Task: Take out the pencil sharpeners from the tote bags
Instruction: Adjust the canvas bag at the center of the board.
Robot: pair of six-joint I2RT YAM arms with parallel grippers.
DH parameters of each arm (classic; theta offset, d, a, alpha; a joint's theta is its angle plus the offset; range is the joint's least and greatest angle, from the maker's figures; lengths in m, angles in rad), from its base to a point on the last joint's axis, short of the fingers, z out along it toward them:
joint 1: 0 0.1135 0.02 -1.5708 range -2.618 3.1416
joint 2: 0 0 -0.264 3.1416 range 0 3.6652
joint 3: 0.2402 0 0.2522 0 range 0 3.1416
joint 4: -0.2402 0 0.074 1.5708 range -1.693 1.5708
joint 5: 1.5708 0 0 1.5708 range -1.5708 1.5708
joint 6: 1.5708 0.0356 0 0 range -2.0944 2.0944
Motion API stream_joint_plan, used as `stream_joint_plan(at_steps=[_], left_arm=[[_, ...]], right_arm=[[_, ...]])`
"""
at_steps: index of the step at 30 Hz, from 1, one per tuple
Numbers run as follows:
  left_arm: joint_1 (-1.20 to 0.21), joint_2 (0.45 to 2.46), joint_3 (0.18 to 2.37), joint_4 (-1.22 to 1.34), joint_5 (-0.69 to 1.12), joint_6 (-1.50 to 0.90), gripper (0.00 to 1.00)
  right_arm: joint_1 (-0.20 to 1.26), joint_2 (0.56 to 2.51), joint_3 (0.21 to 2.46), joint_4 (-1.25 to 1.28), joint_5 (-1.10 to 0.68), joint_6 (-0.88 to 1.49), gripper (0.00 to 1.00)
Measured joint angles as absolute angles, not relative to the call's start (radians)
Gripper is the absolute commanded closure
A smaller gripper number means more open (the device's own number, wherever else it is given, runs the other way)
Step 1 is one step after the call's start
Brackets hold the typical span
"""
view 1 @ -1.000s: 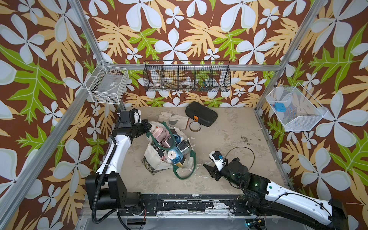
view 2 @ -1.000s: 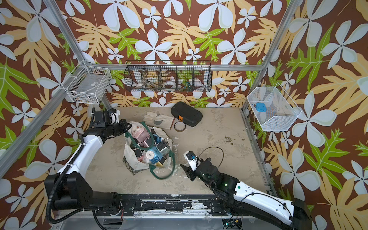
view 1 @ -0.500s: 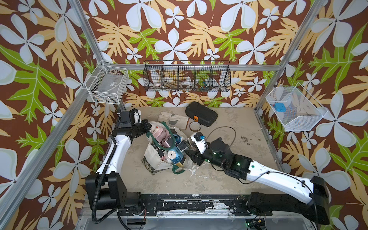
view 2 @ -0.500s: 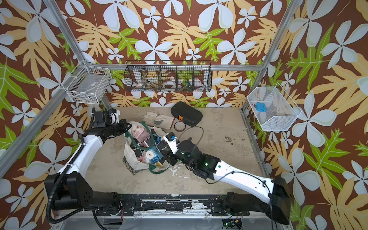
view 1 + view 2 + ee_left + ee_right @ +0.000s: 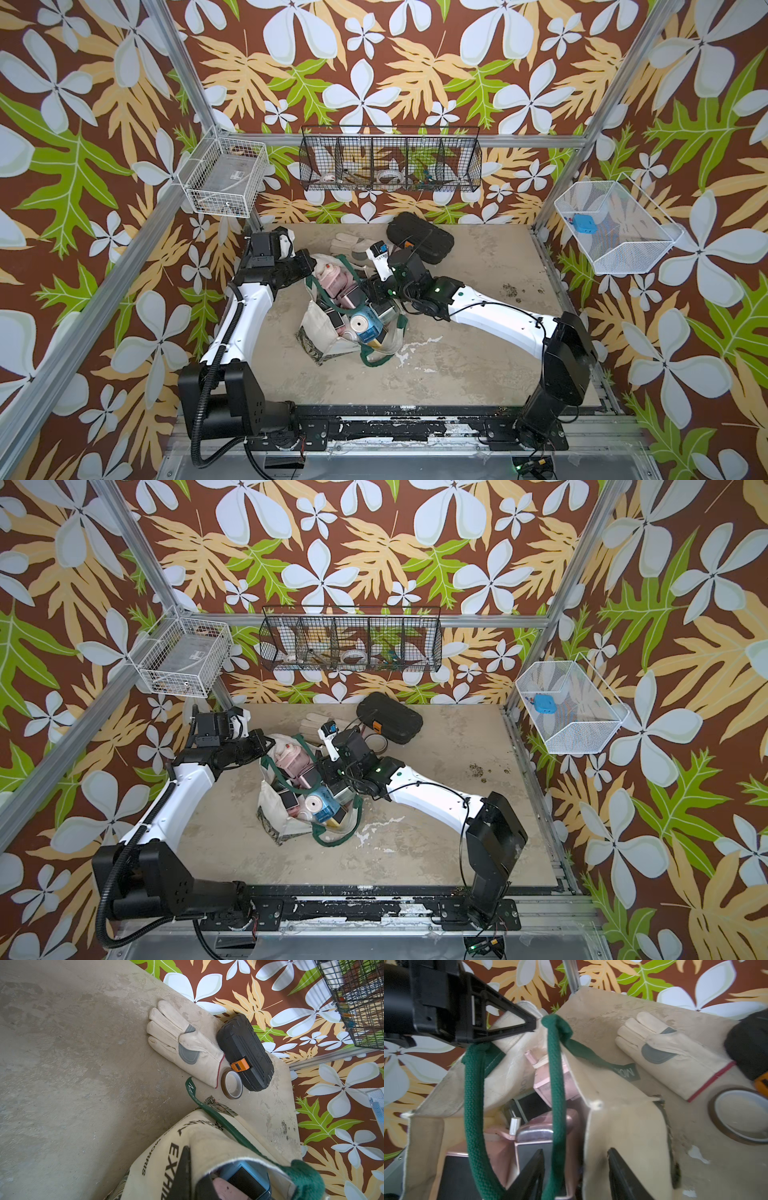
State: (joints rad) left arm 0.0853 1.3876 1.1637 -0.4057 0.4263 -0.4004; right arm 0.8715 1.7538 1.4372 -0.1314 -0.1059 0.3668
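The tote bag (image 5: 318,332) lies left of the bench's middle, with pencil sharpeners (image 5: 365,326) crammed in its mouth. The left gripper (image 5: 532,1022) is pinched tight on the canvas rim. The right gripper (image 5: 574,1153) hangs with its jaws apart, but a green handle (image 5: 556,1088) and the bag's wall sit between them. Closing here, I reckon, would catch strap and cloth rather than a sharpener and drag the whole bag.

We log a cream canvas tote bag (image 5: 314,322), green-strapped, slumped open, mouth up, crammed with boxy pencil sharpeners (image 5: 348,297), pink sharpener (image 5: 332,277) at the far end, blue sharpener (image 5: 368,329) nearer the front, dark square windows showing
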Motion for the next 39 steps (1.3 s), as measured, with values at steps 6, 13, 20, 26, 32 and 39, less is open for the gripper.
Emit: stream_joint_plan(at_steps=[6, 13, 20, 26, 32, 39], left_arm=[[0.086, 1.388, 1.164, -0.406, 0.426, -0.4, 1.0], [0.087, 1.388, 1.164, -0.406, 0.426, -0.4, 1.0], [0.087, 1.388, 1.158, -0.399, 0.426, -0.4, 1.0], [0.089, 1.388, 1.158, -0.398, 0.426, -0.4, 1.0], [0.092, 1.388, 1.158, -0.4, 0.421, -0.403, 1.0], [0.095, 1.38, 1.17, -0.408, 0.416, -0.42, 0.57]], right_arm=[[0.874, 1.699, 1.386, -0.122, -0.134, 0.382, 0.45], [0.919, 1.586, 1.339, -0.134, -0.08, 0.332, 0.44], [0.928, 1.691, 1.364, -0.177, -0.105, 0.329, 0.48], [0.929, 1.755, 1.413, -0.196, -0.081, 0.333, 0.5], [0.927, 1.808, 1.478, -0.209, -0.115, 0.341, 0.83], [0.925, 1.781, 1.516, -0.231, -0.16, 0.358, 0.98]])
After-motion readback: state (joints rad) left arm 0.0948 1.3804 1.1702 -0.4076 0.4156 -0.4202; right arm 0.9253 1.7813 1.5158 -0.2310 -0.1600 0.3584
